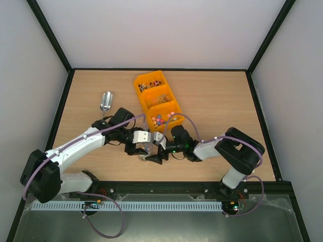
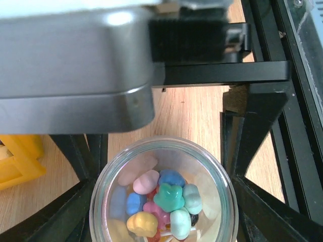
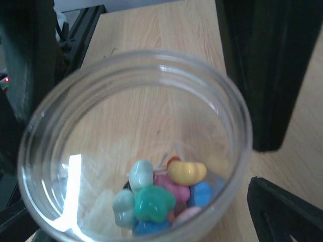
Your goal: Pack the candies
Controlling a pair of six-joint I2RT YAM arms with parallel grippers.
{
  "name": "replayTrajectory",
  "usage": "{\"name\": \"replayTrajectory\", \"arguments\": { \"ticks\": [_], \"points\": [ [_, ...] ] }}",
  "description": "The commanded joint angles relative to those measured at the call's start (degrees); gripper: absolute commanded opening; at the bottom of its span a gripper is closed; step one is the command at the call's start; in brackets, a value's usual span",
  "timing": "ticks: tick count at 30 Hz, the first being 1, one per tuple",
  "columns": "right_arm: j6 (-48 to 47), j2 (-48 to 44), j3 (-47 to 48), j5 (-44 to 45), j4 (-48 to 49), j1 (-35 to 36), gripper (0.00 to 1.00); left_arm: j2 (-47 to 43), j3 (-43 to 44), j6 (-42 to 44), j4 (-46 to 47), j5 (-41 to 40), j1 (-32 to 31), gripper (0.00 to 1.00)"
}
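A clear glass jar (image 2: 101, 186) stands on the table, holding several candies (image 2: 171, 196) in pink, blue, green and yellow. My left gripper (image 2: 164, 206) is shut on the jar, with black fingers (image 2: 75, 206) against both of its sides. My right gripper (image 3: 136, 222) reaches the same jar (image 3: 212, 91) from the other side. Its fingers (image 3: 285, 212) flank the jar and a thin strip of table shows beside one. The candies (image 3: 151, 199) lie at the jar's bottom. In the top view both grippers, left (image 1: 147, 150) and right (image 1: 161, 151), meet at the jar (image 1: 154, 149).
A yellow three-part bin (image 1: 143, 91) lies behind the grippers, with more candies (image 1: 160, 119) in its near compartment. It also shows in the left wrist view (image 2: 17, 161). A silver scoop (image 1: 105, 101) lies at the back left. A blurred grey body (image 2: 75, 65) fills the top of the left wrist view.
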Motion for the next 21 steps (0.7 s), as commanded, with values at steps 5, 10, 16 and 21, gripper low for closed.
{"name": "replayTrajectory", "arguments": {
  "ticks": [5, 10, 16, 21],
  "points": [
    [4.8, 0.4, -1.7, 5.3, 10.7, 0.5, 0.96, -1.2, -4.3, -14.9, 16.0, -0.8, 2.1, 0.52],
    [3.9, 1.4, -1.9, 13.2, 13.1, 0.5, 0.9, -0.1, -5.5, -20.3, 21.2, -1.7, 2.1, 0.52],
    [2.9, 3.2, -1.7, 15.5, 13.5, 0.7, 0.78, 0.4, -6.1, -22.6, 23.5, -3.7, 2.1, 0.52],
    [2.9, 4.0, -1.8, 16.1, 14.0, 0.8, 0.64, 0.5, -6.1, -23.4, 23.5, -3.1, 2.2, 0.51]
  ]
}}
